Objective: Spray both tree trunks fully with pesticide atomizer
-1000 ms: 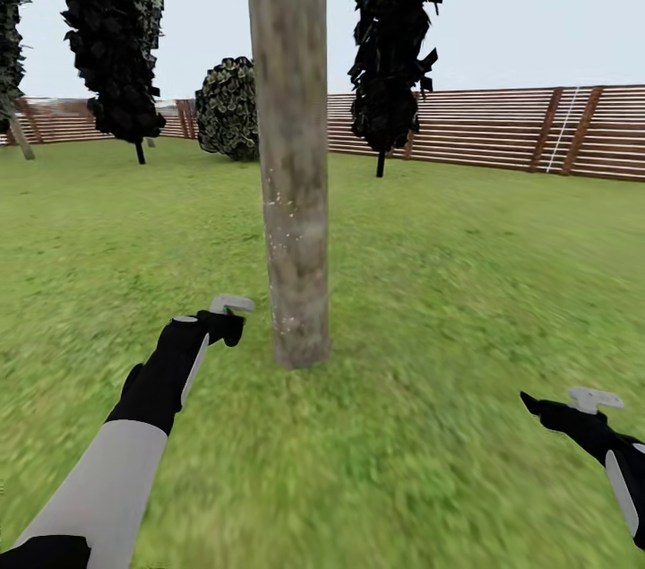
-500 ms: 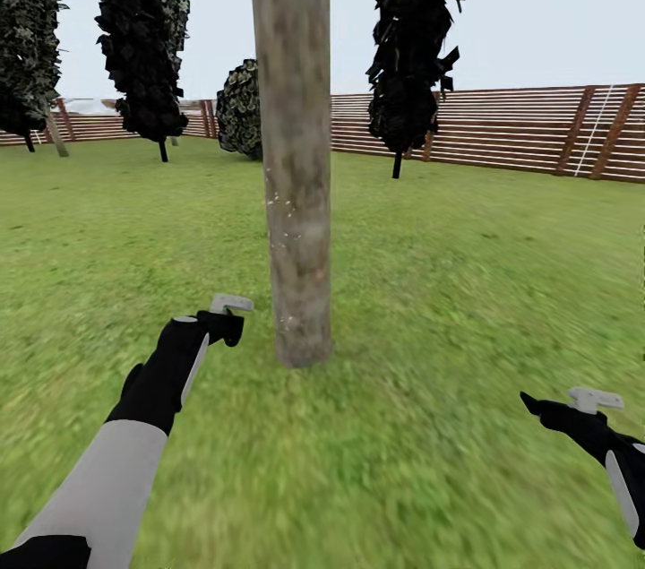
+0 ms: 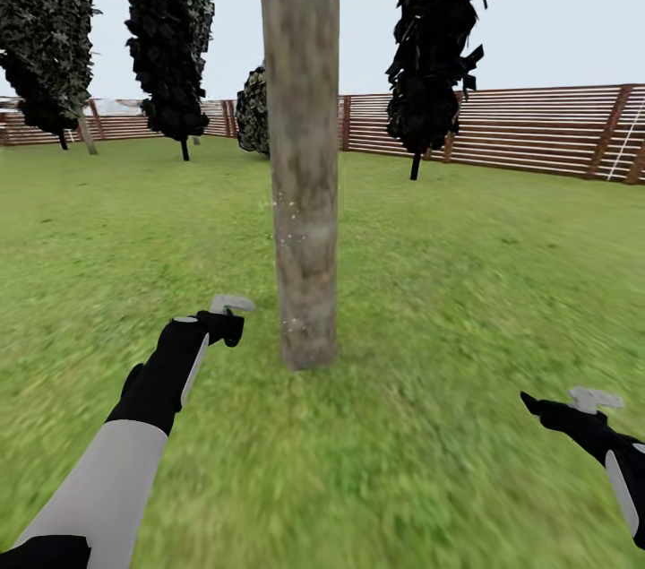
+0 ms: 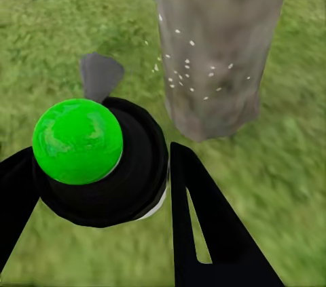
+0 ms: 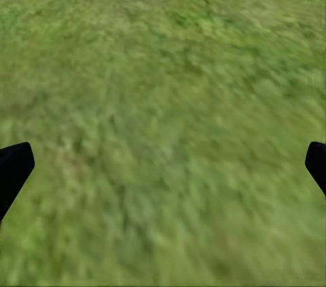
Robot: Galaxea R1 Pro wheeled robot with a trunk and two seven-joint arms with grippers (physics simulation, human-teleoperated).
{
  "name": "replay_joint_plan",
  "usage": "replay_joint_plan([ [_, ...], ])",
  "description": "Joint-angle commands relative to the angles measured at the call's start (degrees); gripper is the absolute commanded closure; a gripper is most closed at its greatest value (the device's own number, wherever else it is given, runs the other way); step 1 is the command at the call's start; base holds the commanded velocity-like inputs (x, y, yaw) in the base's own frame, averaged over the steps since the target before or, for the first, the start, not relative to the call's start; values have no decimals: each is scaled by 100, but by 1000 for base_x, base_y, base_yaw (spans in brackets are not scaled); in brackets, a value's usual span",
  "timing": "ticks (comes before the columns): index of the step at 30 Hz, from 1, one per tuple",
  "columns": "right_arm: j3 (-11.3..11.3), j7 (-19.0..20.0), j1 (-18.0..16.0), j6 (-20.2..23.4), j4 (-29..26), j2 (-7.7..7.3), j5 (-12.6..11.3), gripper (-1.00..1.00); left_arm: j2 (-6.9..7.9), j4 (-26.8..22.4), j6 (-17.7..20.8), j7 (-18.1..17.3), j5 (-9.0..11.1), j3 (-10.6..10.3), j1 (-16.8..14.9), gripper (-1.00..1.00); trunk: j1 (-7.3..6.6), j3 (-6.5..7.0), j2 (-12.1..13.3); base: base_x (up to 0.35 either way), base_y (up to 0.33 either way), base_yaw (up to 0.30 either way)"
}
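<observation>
I see the atomizer (image 4: 102, 165) from above: black bottle w/ green round cap, gripped in my left pincer (image 4: 95, 185), upright, grey nozzle aimed at the trunk (image 4: 214, 43) near it. Right pincer (image 5: 163, 165) is spread over grass (image 5: 163, 63).

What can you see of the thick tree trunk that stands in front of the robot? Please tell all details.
The tree trunk is a thick, straight, upright column of beige-grey bark with brownish-green blotches. It rises from the grass and leaves the head view at the top. Small white specks dot its lower part, seen closer in the left wrist view. Nothing touches it; the left tool, shut on the pesticide atomizer, is beside its base, apart from it.
</observation>
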Motion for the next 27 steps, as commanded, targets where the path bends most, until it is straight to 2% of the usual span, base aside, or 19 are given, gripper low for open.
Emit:
replay_joint_plan([
  [1,0,-1,-1,0,0,0,0,-100,0,0,0,0,0,0,0,100,0,0,0,154,-281,285],
  [5,0,-2,1,0,0,2,1,-100,0,-7,0,0,-8,0,0,100,0,0,0,156,-284,197],
  [12,-6,3,-1,-3,0,0,-5,-100,-1,3,0,0,2,0,2,100,0,0,0,77,-288,4],
  [24,-9,6,-1,-4,0,-1,-6,-100,-8,10,-9,0,0,-8,152,100,0,23,0,0,-23,-233],
  [27,-9,6,-2,-1,0,-4,-6,-100,-9,10,-9,0,0,-9,164,100,0,24,0,-107,-75,-73],
])
